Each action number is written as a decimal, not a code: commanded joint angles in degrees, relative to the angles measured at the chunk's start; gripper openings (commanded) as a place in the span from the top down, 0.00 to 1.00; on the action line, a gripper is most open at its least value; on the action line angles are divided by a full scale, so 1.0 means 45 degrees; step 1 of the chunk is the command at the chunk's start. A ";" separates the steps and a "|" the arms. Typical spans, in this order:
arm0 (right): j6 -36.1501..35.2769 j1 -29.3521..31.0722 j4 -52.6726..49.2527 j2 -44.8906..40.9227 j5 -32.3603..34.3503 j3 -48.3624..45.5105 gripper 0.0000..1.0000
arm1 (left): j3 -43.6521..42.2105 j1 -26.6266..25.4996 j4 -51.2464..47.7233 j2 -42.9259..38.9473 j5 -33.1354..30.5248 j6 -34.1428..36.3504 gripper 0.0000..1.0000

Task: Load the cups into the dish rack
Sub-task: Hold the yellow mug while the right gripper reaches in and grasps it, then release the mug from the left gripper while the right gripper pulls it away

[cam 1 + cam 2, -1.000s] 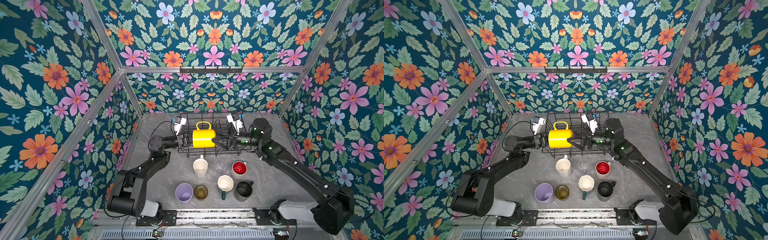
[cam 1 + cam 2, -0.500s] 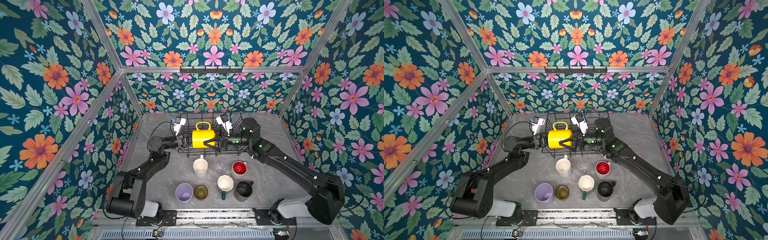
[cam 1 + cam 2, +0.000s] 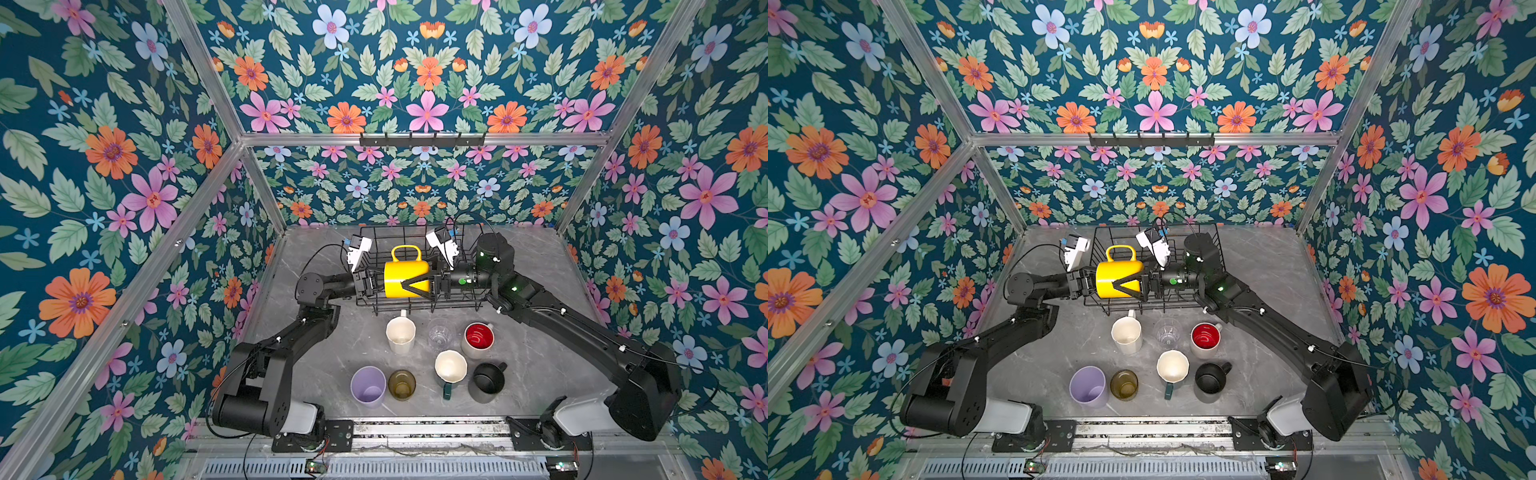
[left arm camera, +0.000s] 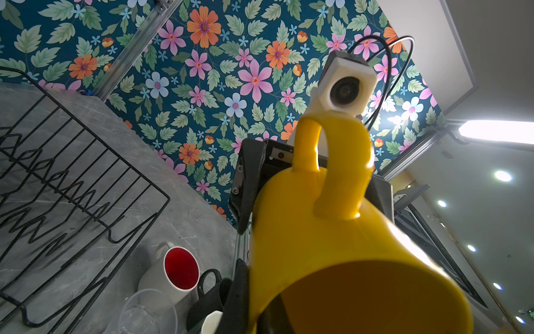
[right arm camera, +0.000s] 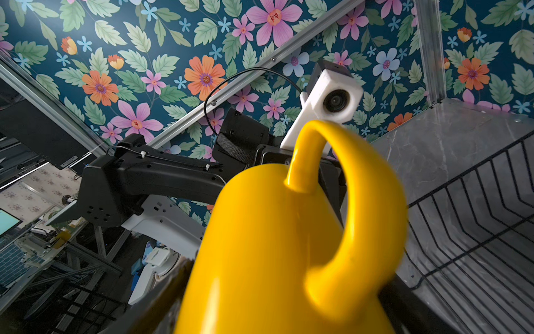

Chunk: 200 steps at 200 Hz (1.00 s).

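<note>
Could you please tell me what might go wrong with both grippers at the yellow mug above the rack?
1. The left gripper pinches only the rim of the sideways yellow mug; releasing before the right gripper, spread around its body, closes could drop it onto the dish rack.
2. A bounce forward might topple the tall white mug or clear glass just in front.

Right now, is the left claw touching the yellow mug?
Touching. In both top views the left claw is closed on the rim of the yellow mug, which hangs sideways above the dish rack.
</note>
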 commanded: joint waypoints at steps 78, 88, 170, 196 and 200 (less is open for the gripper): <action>-0.0037 0.0096 -0.0074 0.0384 -0.0003 0.0337 0.35 | 0.0012 -0.0014 0.1166 -0.0134 0.0059 -0.0346 1.00; -0.0058 0.0104 -0.0148 0.0406 0.0011 0.0352 0.41 | 0.0014 -0.0014 0.1166 -0.0136 0.0060 -0.0346 1.00; 0.0014 0.0091 -0.0922 0.0261 0.0743 0.0645 1.00 | 0.0105 -0.0014 0.1166 -0.0063 0.0118 -0.0360 1.00; 0.0039 0.0096 -0.1432 -0.0007 0.1352 0.0840 1.00 | 0.0129 -0.0004 0.1166 -0.0053 0.0157 -0.0324 0.87; 0.0036 0.0094 -0.1490 -0.0065 0.1422 0.0855 1.00 | 0.0148 -0.0012 0.1166 -0.0062 0.0162 -0.0303 0.82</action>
